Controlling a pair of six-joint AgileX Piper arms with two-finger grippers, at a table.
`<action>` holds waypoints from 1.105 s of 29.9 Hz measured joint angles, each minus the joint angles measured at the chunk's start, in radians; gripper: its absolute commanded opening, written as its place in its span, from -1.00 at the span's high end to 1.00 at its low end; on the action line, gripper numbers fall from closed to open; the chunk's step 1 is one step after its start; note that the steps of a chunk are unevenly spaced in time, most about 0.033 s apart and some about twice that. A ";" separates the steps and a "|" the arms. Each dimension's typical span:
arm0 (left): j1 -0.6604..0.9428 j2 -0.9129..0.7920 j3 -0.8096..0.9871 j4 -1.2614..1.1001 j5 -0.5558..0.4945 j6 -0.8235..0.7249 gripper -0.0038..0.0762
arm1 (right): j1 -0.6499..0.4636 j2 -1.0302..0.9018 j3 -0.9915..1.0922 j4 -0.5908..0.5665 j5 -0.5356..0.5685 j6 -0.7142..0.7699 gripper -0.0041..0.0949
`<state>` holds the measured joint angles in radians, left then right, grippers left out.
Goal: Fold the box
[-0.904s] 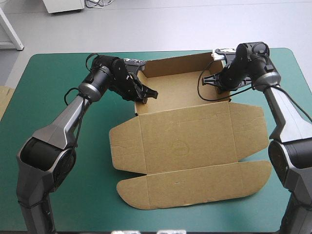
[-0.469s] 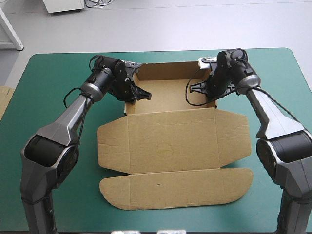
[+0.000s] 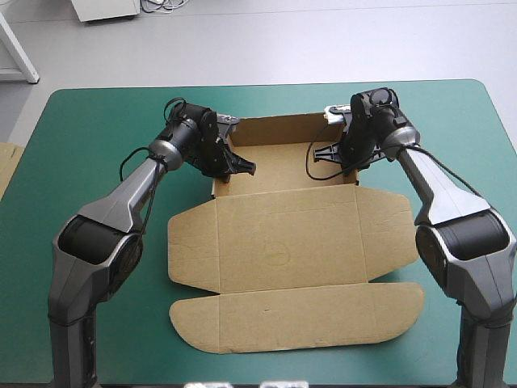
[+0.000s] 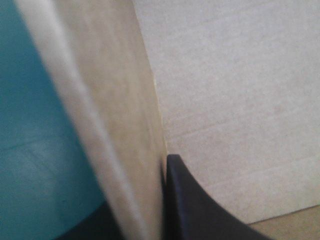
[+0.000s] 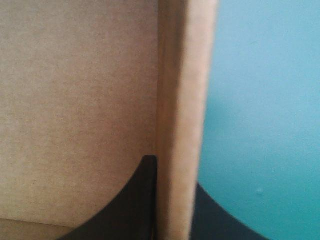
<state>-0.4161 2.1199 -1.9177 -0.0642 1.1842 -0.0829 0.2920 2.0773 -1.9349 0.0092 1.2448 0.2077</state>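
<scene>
Starting at the table's left edge, a strip of spare brown board (image 3: 6,168) lies half out of view, where it lay earlier. Next comes the left gripper (image 3: 234,167), clamped on the left wall (image 4: 125,100) of the box (image 3: 287,242). In its wrist view the wall stands edge-on between the black fingers (image 4: 195,205), one inside the tray and the other outside over the teal-green cover (image 3: 97,121).

The box sits at the middle of the table as an open tray with its far wall (image 3: 279,128) raised, the lid (image 3: 323,226) flat on the cover toward the near edge, and the long rounded flap (image 3: 299,319) beyond it, nearest the robot. Compared with just before, the whole sheet has slid slightly to the right and slightly toward the near edge. Against the earliest picture it lies farther left and squarer to the table. Only the right side wall was gripped then; both are now.

On the right, the right gripper (image 3: 343,155) pinches the right wall (image 5: 182,100) in the same way: the board runs upright between its fingers (image 5: 135,200), with the tray's inside to one side and the cover to the other. That arm's wrist has drawn in a little toward the table's middle since the earliest picture.
</scene>
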 measured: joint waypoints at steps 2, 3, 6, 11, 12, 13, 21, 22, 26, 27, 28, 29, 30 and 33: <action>0.000 0.005 -0.006 0.000 0.005 0.000 0.93 | 0.000 0.013 0.002 0.000 0.000 -0.003 0.92; -0.001 0.009 -0.007 0.002 0.005 -0.002 0.93 | 0.000 0.016 0.008 0.000 -0.001 -0.003 0.92; -0.002 0.016 -0.016 0.007 0.007 -0.008 0.93 | 0.000 0.016 0.034 0.001 -0.008 -0.004 0.92; -0.010 0.019 -0.018 0.027 0.007 -0.016 0.93 | -0.001 0.016 0.056 -0.009 -0.020 -0.005 0.92; -0.010 0.019 -0.019 0.031 0.007 -0.018 0.93 | -0.001 0.016 0.056 -0.009 -0.021 -0.005 0.92; -0.010 0.020 -0.019 0.033 0.007 -0.018 0.93 | -0.001 0.016 0.056 -0.009 -0.021 -0.005 0.92; -0.021 0.021 -0.019 0.064 0.009 -0.045 0.93 | 0.000 0.016 0.056 -0.020 -0.025 -0.005 0.92; -0.021 0.021 -0.019 0.064 0.009 -0.047 0.93 | 0.000 0.016 0.056 -0.020 -0.025 -0.005 0.92; -0.021 0.021 -0.019 0.064 0.009 -0.048 0.93 | 0.000 0.016 0.056 -0.019 -0.025 -0.013 0.92; -0.021 0.021 -0.019 0.064 0.009 -0.048 0.93 | 0.000 0.016 0.056 -0.019 -0.025 -0.015 0.91; -0.021 0.021 -0.019 0.064 0.009 -0.048 0.93 | 0.000 0.016 0.056 -0.019 -0.025 -0.016 0.91; -0.021 0.021 -0.019 0.064 0.009 -0.048 0.92 | 0.000 0.016 0.056 -0.018 -0.025 -0.017 0.88; -0.021 0.021 -0.019 0.064 0.009 -0.048 0.92 | 0.000 0.016 0.056 -0.016 -0.025 -0.018 0.84; -0.021 0.021 -0.019 0.064 0.009 -0.048 0.77 | 0.000 0.016 0.056 -0.009 -0.025 -0.031 0.55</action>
<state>-0.4373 2.1404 -1.9367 0.0000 1.1932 -0.1306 0.2920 2.0936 -1.8788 0.0000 1.2197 0.1771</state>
